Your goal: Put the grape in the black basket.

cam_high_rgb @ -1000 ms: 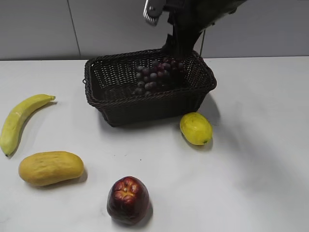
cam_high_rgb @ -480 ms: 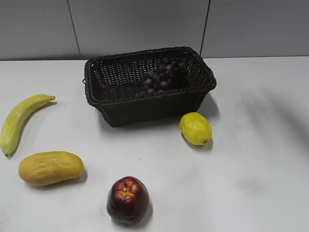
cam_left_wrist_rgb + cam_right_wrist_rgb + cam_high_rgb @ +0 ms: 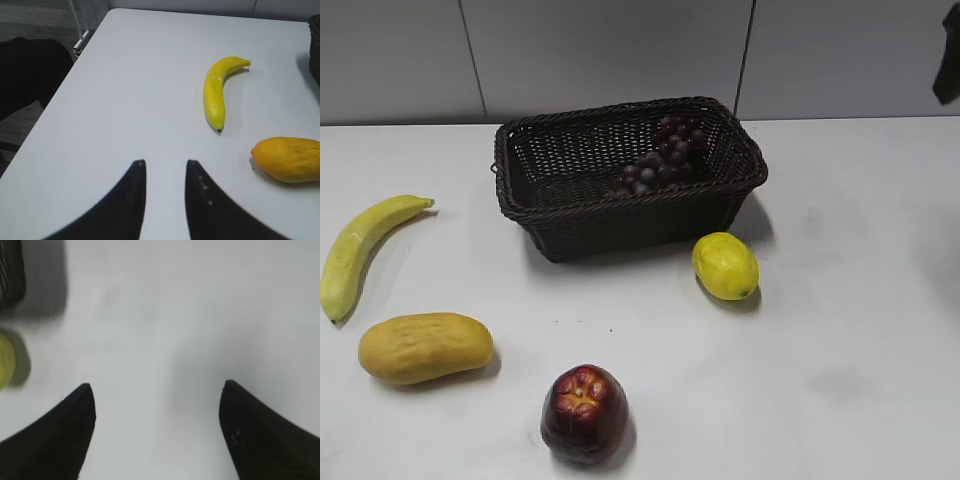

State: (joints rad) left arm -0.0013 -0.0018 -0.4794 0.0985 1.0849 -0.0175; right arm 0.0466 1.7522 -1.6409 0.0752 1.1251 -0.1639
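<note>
The grape (image 3: 663,158), a long bunch of dark red-purple berries, lies inside the black basket (image 3: 580,215), toward its right back corner. The basket is dark woven wicker and stands at the back middle of the white table. My right gripper (image 3: 157,392) is open and empty above bare table; only a dark piece of its arm (image 3: 948,62) shows at the right edge of the exterior view. My left gripper (image 3: 164,165) is open and empty over the table's left part, out of the exterior view.
A lemon (image 3: 725,265) lies just in front of the basket's right corner. A banana (image 3: 360,248) and a mango (image 3: 425,346) lie at the left, also seen in the left wrist view (image 3: 216,91) (image 3: 290,159). A dark red apple (image 3: 584,413) sits at the front.
My right arm has let go of the grape in the basket and drawn back up and to the right, out of the middle of the view. The grape has settled toward the basket's right side.
</note>
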